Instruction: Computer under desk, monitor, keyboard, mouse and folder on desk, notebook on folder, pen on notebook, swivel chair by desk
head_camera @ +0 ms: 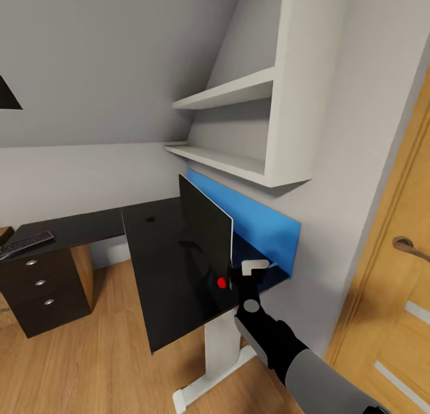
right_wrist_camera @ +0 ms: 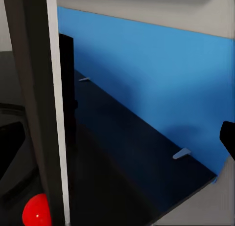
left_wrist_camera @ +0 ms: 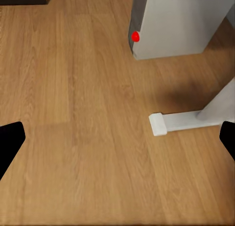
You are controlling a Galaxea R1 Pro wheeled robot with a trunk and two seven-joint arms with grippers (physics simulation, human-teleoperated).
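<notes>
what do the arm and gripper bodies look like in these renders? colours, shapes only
Head view: right arm has a grey forearm, then a glossy black wrist section with a round grey disc; the right gripper is a pale, whitish block. Left wrist view: the fingertips show as plain black shapes. No cables or markings visible.

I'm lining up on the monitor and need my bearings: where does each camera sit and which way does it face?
Head: high, looking down over the desk, the monitor and the right gripper at its corner.
Left wrist: on the left arm, facing the wooden floor; dark fingertips at the edges.
Right wrist: beside the monitor's edge, facing the blue panel.
Shared: head and right wrist both show monitor and panel.
</notes>
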